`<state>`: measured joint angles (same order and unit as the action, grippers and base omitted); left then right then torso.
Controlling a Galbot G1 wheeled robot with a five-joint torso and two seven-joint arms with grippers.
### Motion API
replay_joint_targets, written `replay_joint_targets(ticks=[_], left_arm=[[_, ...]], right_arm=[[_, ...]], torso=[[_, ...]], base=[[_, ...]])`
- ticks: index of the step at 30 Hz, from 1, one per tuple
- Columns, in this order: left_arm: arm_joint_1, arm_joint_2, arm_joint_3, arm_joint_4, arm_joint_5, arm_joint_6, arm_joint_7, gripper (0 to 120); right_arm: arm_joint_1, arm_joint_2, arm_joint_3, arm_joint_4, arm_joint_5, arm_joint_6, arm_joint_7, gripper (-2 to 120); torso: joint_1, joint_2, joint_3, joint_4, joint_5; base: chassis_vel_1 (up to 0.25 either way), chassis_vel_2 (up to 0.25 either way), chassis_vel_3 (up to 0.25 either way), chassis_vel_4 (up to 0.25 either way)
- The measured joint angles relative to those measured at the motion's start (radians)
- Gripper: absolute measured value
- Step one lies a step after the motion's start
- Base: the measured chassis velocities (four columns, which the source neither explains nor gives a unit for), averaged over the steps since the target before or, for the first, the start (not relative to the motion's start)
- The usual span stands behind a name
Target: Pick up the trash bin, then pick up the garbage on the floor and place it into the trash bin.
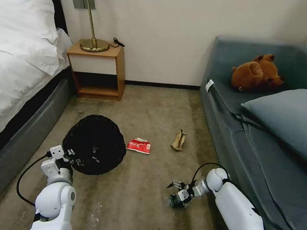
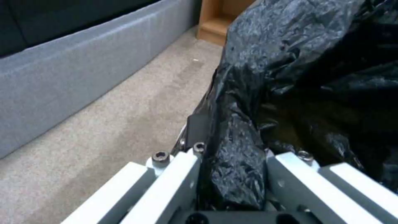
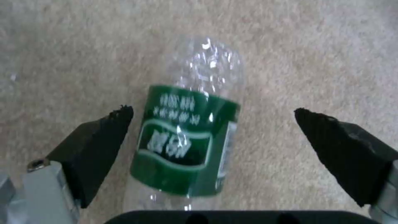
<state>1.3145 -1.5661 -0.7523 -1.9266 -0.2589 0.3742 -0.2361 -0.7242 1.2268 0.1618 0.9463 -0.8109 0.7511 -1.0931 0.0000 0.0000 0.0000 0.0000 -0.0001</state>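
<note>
Right gripper [image 3: 213,115] low, spread astride bottle [image 3: 188,130]; left gripper [image 2: 232,155] apparently clamps trash bin [image 1: 94,144] rim.

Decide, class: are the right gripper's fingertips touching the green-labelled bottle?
Apart. In the right wrist view the bottle lies on the carpet between the open right gripper's fingertips, with carpet showing on both sides.

1. Both arms have glossy white rounded shells with ball-like joints.
2. A black cable loops beside each wrist.
3. The left gripper [image 2: 232,174] has pale grey bars with hex-socket screws.
4. The right gripper [image 3: 207,124] carries black wedge-shaped fingertips [image 3: 99,146] on grey metal mounts.
</note>
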Motion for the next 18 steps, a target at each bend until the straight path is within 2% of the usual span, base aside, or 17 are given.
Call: replay_joint_targets(ticks=[16,18], left_arm=[[-0.004,-0.002,0.003,0.0,0.0,-0.001,-0.001,2],[-0.004,-0.002,0.003,0.0,0.0,-0.002,-0.001,2]], right_arm=[[0.019,0.011,0.085,-0.099,-0.027,0.013,0.022,100],[0.022,0.012,0.092,-0.116,-0.028,0.014,0.029,94]], torso=[[0.0,0.0,0.0,0.0,0.0001],[0.0,0.0,0.0,0.0,0.0002]], base=[[0.0,0.0,0.0,0.0],[0.0,0.0,0.0,0.0]])
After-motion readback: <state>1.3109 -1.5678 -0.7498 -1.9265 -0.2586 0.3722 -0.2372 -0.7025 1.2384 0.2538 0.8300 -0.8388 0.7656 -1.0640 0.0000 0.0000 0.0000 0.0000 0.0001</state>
